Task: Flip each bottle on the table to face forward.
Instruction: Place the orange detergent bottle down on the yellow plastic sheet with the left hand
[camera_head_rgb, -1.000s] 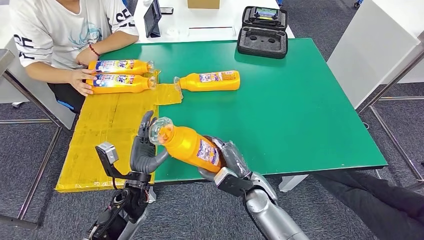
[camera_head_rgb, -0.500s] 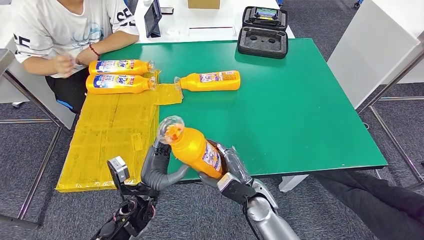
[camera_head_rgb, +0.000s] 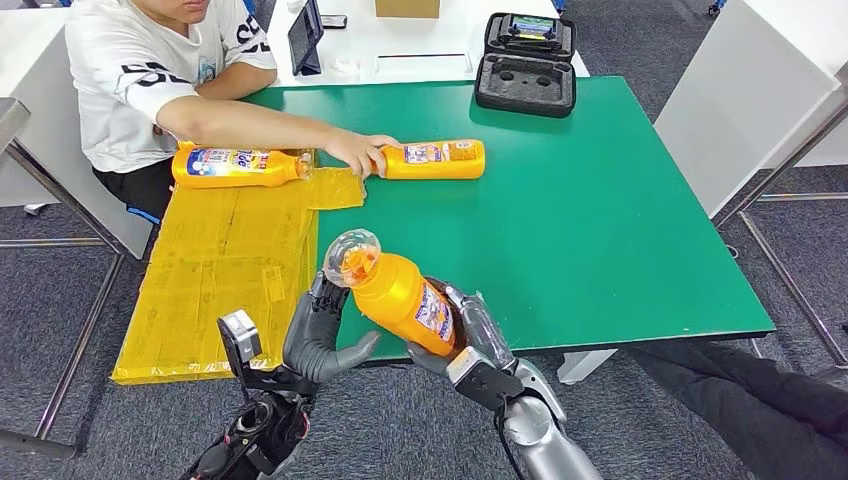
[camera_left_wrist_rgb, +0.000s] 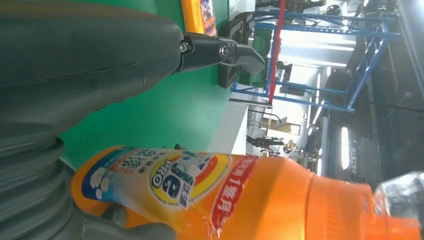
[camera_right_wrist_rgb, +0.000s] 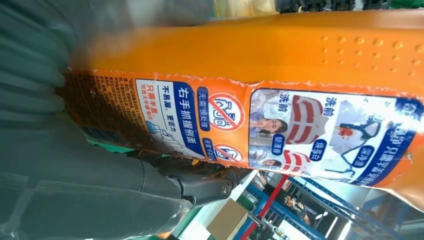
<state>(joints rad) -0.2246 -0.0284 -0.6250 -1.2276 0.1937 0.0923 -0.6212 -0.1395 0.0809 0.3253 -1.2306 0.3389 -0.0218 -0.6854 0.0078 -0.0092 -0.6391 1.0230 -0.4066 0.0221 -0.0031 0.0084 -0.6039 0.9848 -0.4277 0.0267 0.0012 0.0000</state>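
Observation:
An orange bottle (camera_head_rgb: 400, 295) with a clear cap is lifted above the table's front edge, cap tilted up and to the left, gripped at its base by my right hand (camera_head_rgb: 470, 335). My left hand (camera_head_rgb: 315, 335) is beside the bottle's neck with fingers spread; I cannot tell if it touches. The left wrist view shows the bottle's front label (camera_left_wrist_rgb: 175, 180); the right wrist view shows the back label (camera_right_wrist_rgb: 300, 125). A second bottle (camera_head_rgb: 440, 160) lies on the green table (camera_head_rgb: 620, 220) under a person's hand (camera_head_rgb: 360, 152). A third bottle (camera_head_rgb: 235, 167) lies on the yellow sheet (camera_head_rgb: 220, 260).
A person (camera_head_rgb: 150, 70) sits at the table's far left corner, arm stretched over the table. A black foam case (camera_head_rgb: 525, 65) stands open at the far edge. White furniture (camera_head_rgb: 740, 100) stands to the right. A dark tablet (camera_head_rgb: 303, 35) is behind the table.
The person's arm has reached across to the bottle in the middle. The held bottle has tipped more upright and my left hand has moved to the right.

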